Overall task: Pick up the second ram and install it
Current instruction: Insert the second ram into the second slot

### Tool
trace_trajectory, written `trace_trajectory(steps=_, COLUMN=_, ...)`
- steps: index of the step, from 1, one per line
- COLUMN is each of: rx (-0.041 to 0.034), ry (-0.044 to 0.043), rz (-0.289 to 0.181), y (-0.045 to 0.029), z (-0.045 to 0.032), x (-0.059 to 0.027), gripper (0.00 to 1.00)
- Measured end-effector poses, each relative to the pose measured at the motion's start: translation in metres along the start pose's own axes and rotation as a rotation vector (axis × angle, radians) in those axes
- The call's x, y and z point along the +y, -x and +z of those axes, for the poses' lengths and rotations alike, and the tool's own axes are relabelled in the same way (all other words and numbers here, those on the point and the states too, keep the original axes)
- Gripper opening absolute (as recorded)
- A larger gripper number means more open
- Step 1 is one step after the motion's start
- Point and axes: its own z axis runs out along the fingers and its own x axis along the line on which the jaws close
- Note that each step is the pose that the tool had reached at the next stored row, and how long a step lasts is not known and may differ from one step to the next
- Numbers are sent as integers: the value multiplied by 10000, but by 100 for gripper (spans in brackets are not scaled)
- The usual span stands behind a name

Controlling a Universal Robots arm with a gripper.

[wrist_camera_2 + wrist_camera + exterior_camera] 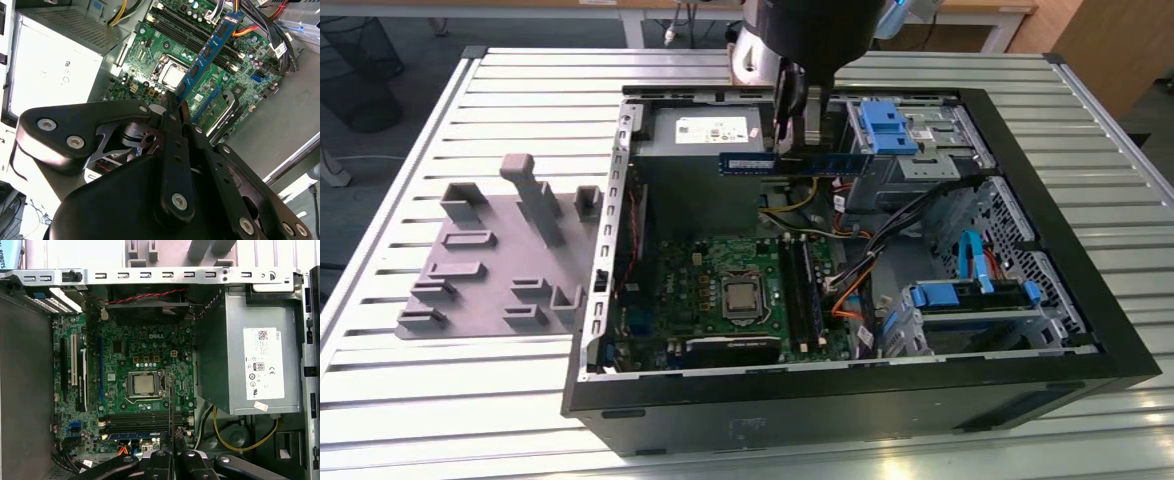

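Here, fingers clamped on the second ram, edge-on in the first wrist view. Held aloft over the green motherboard inside the open computer case, apart from the black slots. In the exterior view, stick level, near the power supply. Grey fixture block on the table, toward the exterior view's left.

The open top of the computer case is leaving free room above the green board. The pincer is hanging there, gripping the memory stick beside the power box. Cables and blue drive cages are crowding the exterior view's right. The grey block is standing apart on the table.
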Motion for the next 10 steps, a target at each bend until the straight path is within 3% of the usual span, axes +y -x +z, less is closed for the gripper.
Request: trace_trajectory(steps=10, rx=-2, ry=-3, rz=65, y=0, z=0, x=0, gripper=14)
